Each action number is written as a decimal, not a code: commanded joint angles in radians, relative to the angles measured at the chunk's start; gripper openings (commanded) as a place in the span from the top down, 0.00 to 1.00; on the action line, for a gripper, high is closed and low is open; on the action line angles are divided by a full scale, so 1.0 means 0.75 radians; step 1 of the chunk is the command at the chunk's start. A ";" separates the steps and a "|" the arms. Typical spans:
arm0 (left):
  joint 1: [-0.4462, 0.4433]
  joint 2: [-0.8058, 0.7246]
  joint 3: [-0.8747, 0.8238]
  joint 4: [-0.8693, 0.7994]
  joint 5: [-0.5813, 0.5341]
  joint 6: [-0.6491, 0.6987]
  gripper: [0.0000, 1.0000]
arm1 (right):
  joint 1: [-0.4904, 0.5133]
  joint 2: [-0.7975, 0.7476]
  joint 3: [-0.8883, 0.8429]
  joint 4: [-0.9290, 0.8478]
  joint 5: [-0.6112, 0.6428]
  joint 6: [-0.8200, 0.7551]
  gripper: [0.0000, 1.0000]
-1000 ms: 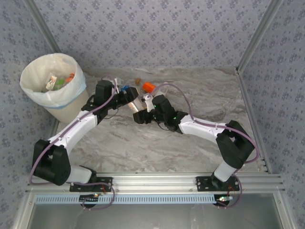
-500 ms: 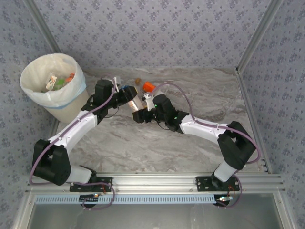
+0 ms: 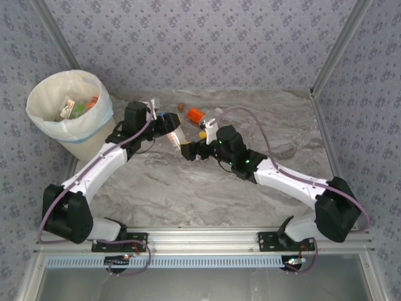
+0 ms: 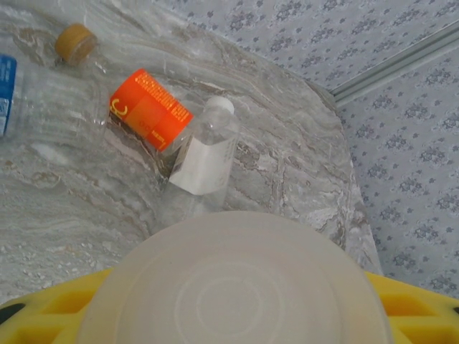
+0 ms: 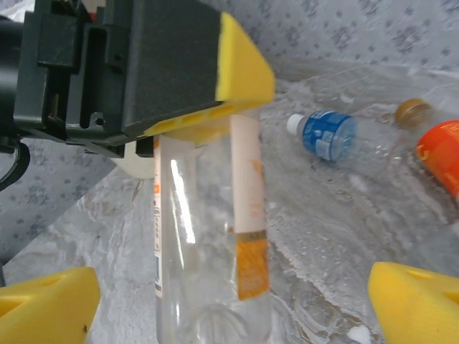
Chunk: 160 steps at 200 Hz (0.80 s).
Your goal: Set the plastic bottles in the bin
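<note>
A clear plastic bottle (image 5: 208, 251) with a white and orange label hangs between the arms above the table. My left gripper (image 3: 168, 127) is shut on its upper end, which shows as a white round face (image 4: 233, 283) between the yellow pads (image 4: 43, 315). My right gripper (image 5: 229, 308) is open, its yellow pads (image 5: 419, 301) standing well apart on either side of the bottle without touching it. In the top view the right gripper (image 3: 190, 150) sits just right of the held bottle (image 3: 178, 133). The pale-blue bin (image 3: 37, 110) stands at the far left with several bottles inside.
More bottles lie on the marble table behind the grippers: an orange-labelled one (image 4: 149, 110), a clear one with a white label (image 4: 208, 150), a blue-labelled one (image 5: 326, 132) and a gold cap (image 4: 75, 41). Patterned walls close the back and sides.
My right gripper has opened, let go of the clear bottle and drawn back to the right. The left gripper closed on the bottle and now holds it alone.
</note>
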 commanded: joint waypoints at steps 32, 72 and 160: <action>0.054 -0.102 0.150 -0.152 -0.068 0.166 0.50 | -0.015 -0.114 -0.071 -0.065 0.364 0.013 0.00; 0.107 -0.141 0.264 -0.252 -0.151 0.279 0.50 | -0.058 -0.156 -0.095 -0.152 0.470 0.180 0.00; 0.253 -0.131 0.600 -0.331 -0.290 0.524 0.50 | -0.109 -0.236 -0.094 -0.246 0.482 0.258 0.00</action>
